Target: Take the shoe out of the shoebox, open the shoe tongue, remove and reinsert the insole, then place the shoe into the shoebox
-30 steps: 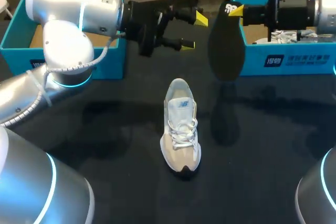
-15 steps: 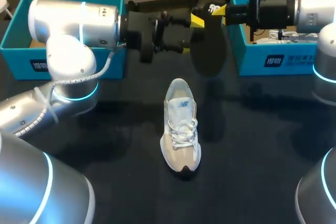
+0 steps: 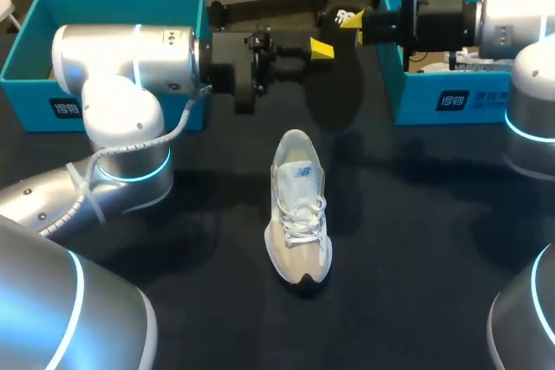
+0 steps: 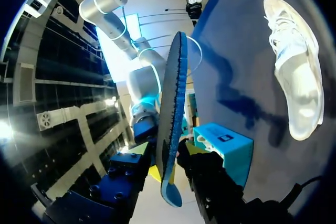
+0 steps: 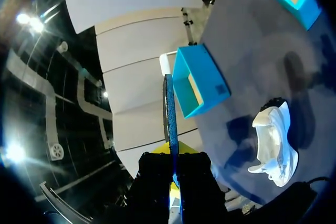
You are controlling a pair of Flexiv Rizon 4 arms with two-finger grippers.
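A white and beige shoe (image 3: 299,205) stands on the black table (image 3: 416,240), toe toward the front edge; it also shows in the wrist views (image 4: 296,72) (image 5: 273,140). Above the table's far middle a dark insole (image 3: 340,84) hangs upright, with my right gripper (image 3: 351,17) shut on its upper end. In the right wrist view the insole (image 5: 169,114) rises edge-on out of that gripper (image 5: 175,174). My left gripper (image 3: 316,51) comes in from the left. Its open jaws flank the insole (image 4: 170,103) closely on both sides (image 4: 168,174).
Two blue shoeboxes sit at the back. The left box (image 3: 104,41) lies behind my left arm. The right box (image 3: 460,93), under my right arm, holds white paper and something white. Bare black tabletop surrounds the shoe.
My right arm has carried the insole leftward, away from its box, to the left gripper. The left gripper's fingers have narrowed from wide open to close around the insole. The shoe has stayed put.
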